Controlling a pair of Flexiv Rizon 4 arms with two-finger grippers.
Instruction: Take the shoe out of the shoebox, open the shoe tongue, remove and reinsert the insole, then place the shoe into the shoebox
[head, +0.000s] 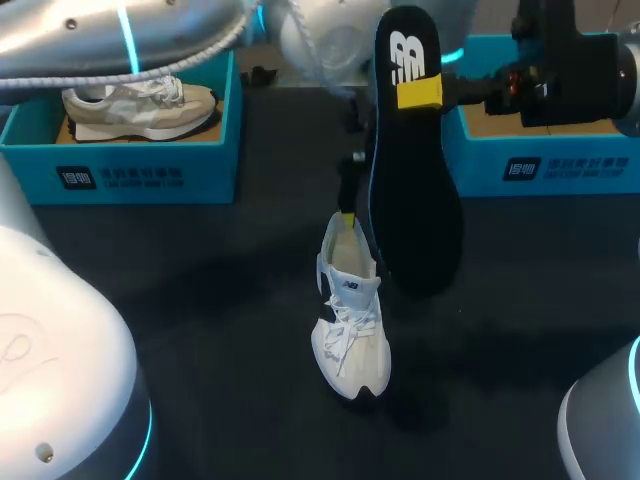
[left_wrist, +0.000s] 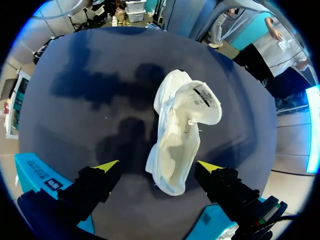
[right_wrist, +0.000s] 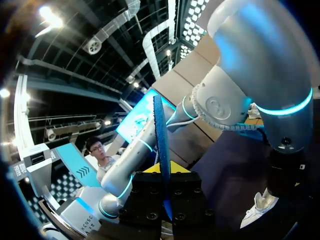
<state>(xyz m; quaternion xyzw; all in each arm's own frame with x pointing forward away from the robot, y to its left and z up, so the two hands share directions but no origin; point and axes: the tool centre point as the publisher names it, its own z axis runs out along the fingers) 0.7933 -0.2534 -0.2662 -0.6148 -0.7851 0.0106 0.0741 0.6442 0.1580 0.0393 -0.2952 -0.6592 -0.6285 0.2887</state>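
A: Insole (head: 415, 160) is hanging upright above the table (head: 200, 300), and the right gripper (head: 420, 93) is clamping its top end.
B: Left gripper (left_wrist: 158, 166) is hovering wide open, empty, over the shoe (head: 352, 320) lying mid-table.

Left arm (head: 60, 340): glossy white rounded shells, cyan light rings, small screws, pale braided cable (head: 60, 80) along upper-left link | Right arm (head: 605, 420): white dome lower right, cyan ring; black wrist block upper right, red fittings | Left jaws: black blocky fingers (left_wrist: 92, 185), yellow wedge tips | Right jaws: black plate with screw holes, yellow tip
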